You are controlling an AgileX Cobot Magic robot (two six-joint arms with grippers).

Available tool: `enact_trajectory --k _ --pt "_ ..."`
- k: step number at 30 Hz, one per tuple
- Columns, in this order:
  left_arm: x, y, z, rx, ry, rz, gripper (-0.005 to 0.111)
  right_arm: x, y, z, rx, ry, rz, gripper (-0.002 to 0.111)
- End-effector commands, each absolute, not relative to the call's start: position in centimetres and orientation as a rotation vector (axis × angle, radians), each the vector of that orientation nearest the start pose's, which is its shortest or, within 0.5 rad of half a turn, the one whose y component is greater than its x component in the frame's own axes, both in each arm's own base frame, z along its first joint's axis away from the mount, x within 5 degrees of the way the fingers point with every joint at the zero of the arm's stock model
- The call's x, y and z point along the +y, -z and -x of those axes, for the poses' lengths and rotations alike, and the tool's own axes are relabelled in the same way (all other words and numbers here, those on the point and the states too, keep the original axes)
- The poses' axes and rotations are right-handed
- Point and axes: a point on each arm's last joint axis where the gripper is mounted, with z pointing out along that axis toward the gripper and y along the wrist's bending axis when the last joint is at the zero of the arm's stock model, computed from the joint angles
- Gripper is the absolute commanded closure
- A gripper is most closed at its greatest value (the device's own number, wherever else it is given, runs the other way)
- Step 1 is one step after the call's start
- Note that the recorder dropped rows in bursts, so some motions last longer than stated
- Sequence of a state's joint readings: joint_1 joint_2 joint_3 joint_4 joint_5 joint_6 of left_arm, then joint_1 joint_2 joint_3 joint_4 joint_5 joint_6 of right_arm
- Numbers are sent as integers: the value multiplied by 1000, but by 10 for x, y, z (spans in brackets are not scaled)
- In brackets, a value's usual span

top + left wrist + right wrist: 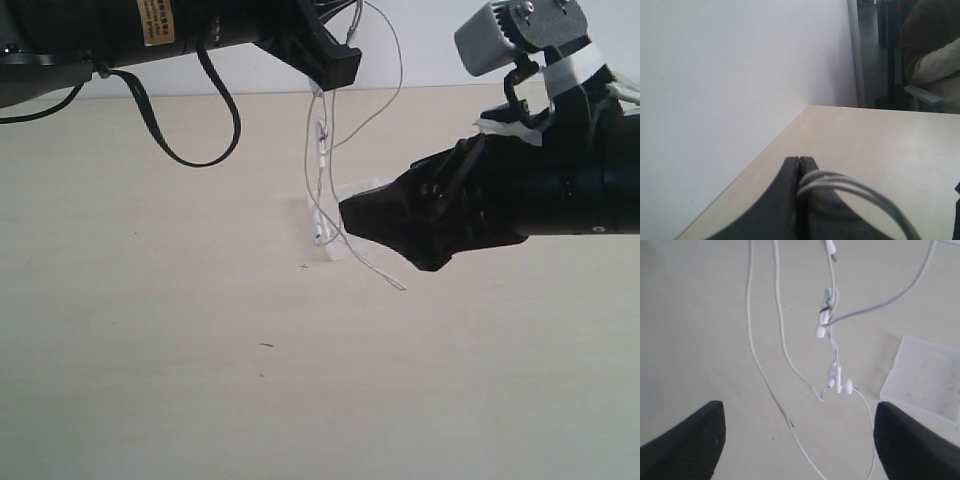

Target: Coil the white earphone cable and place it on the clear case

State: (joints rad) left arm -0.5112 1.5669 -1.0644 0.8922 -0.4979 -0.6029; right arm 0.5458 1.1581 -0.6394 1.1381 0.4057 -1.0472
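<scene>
The white earphone cable (321, 150) hangs from the left gripper's (799, 165) clamped fingers, earbuds (840, 384) near the clear case (927, 375). The right gripper (800, 437), fingers apart, should gather loose strands without tangling.

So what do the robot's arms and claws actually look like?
Both arms are bulky and matte black. The left arm carries a small orange label and a looping black cable. The right arm has a grey camera and white tape. The right gripper has wedge-shaped black fingers.

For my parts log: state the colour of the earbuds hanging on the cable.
White; the earbuds show best in the right wrist view.
</scene>
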Motion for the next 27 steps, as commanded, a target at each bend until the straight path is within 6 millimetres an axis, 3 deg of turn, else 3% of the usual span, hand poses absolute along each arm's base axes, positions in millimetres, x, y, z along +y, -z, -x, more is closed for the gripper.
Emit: enact_trajectory --k 1,4,7,14,27 --pt "-204 -321 -296 1436 538 -846 107 145 -256 -171 2050 -757 776 29" --pt "-204 -321 -296 1440 545 -840 107 142 -250 -165 1973 -786 736 30" --pt "-204 -321 -296 1447 555 -830 107 143 -246 -155 1824 -752 941 30" --pt "-204 -321 -296 1448 558 -828 107 153 -250 -140 1762 -1016 1006 30" --pt "-204 -321 -296 1446 559 -831 107 145 -241 -154 1880 -819 899 34"
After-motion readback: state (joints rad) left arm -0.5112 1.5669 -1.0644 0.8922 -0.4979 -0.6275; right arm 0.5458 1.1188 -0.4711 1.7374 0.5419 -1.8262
